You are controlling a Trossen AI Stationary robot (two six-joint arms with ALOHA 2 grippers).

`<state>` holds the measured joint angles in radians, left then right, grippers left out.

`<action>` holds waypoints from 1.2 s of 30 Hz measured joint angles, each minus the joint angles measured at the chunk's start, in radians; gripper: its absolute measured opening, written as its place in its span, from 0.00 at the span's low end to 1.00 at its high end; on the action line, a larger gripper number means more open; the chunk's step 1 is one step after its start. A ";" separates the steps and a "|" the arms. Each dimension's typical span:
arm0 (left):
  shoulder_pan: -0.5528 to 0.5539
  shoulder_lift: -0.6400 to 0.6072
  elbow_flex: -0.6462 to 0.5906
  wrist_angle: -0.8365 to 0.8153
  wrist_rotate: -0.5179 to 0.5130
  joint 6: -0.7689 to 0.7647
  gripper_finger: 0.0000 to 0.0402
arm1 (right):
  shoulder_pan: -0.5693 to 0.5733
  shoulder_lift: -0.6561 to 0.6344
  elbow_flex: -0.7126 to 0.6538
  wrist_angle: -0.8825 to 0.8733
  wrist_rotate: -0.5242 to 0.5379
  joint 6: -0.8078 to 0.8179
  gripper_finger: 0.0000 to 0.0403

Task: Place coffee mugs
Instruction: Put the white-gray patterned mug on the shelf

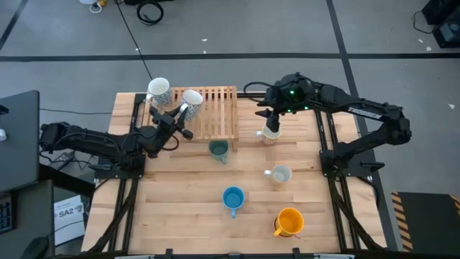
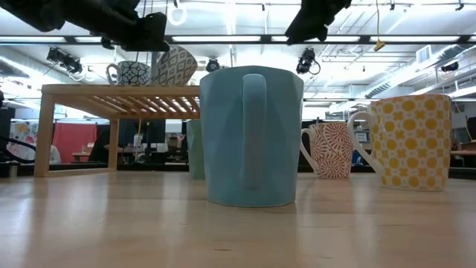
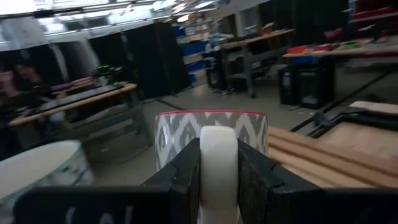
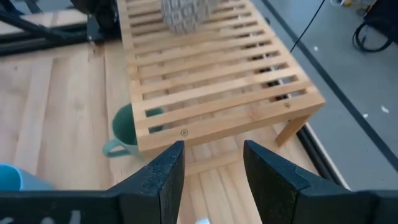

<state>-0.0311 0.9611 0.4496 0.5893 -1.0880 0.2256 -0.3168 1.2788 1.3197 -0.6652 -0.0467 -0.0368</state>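
While the left gripper [image 3: 217, 177] is over the slatted wooden rack [image 1: 215, 115], its fingers [image 3: 183, 180] are drawn narrow and clamp the white handle of the grey-and-white patterned mug [image 1: 191, 99]. This mug has a zigzag diamond pattern and a red rim. In the low view it [image 2: 175, 65] hangs tilted just above the rack top [image 2: 119, 91]. A second patterned mug [image 1: 158, 90] stands upright on the rack's far left corner, just beside the held one.

The right gripper [image 4: 211, 168] hovers near the rack's right end, directly above the cream mug [image 1: 271, 134] on the table [image 1: 187, 208]. Its fingers [image 4: 165, 177] stand partly open and hold nothing; whether they touch that mug cannot be told.

Remaining mugs on the table:
- Green mug [image 1: 218, 150]: just at the rack's near edge, partly under it in the right wrist view [image 4: 124, 130].
- White mug [image 1: 279, 175]: near the table's middle right.
- Blue mug [image 1: 233, 198]: middle of the table, upright, handle toward the low camera [image 2: 253, 134].
- Orange mug [image 1: 289, 222]: near the front edge; yellow-patterned in the low view [image 2: 413, 141].
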 joint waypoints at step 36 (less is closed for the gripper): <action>-0.120 0.001 0.000 -0.067 -0.284 -0.059 0.24 | 0.000 0.029 -0.001 -0.001 -0.005 0.000 0.42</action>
<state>-0.1513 0.9619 0.4496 0.5220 -1.3723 0.1669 -0.3168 1.3079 1.3190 -0.6666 -0.0515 -0.0372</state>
